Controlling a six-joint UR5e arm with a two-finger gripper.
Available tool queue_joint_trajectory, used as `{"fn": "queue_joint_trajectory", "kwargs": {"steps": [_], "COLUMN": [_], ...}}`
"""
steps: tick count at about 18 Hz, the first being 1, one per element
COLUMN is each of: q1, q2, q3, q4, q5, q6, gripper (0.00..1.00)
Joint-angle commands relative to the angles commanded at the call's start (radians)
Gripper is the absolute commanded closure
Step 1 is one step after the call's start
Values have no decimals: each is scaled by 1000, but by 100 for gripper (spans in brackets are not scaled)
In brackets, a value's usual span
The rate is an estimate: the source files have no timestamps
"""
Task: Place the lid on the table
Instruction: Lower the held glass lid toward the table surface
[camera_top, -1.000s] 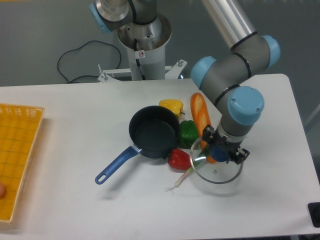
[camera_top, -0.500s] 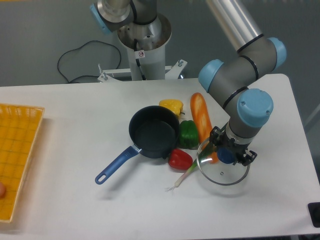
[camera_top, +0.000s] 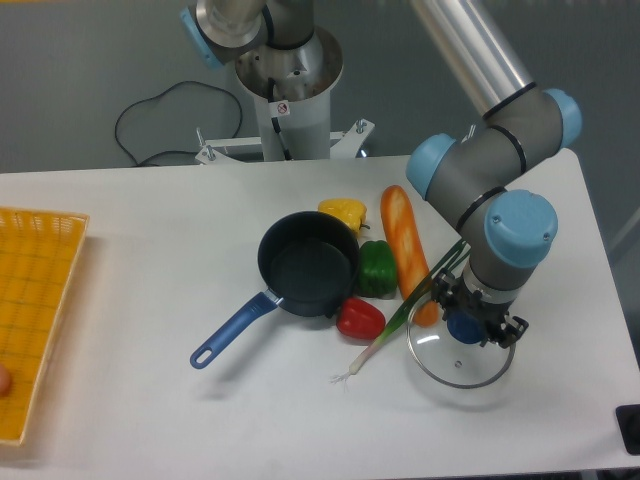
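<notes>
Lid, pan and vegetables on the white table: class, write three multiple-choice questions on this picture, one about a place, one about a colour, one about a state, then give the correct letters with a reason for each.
1. Where is the lid?
A. on the pan
B. to the right of the pan, near the table's front edge
C. in the yellow tray

2. What colour is the pan handle?
A. blue
B. red
C. white

3. What state is the pan in?
A. covered
B. uncovered and empty
C. full of peppers

Answers:
1 B: the lid sits under the gripper, low over the table, well right of the pan.
2 A: the long handle is blue.
3 B: its dark inside shows bare; the peppers lie beside it.
</notes>
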Motion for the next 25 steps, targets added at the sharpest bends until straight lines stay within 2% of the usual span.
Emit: {"fn": "queue_joint_trajectory", "kwargs": {"steps": [7,25], "q1": [15,14], "q2": [-35,-58], "q3": [20,17], "q4": [32,68], "q5": [5,34], "q6": [8,6], "gripper": [41,41]}}
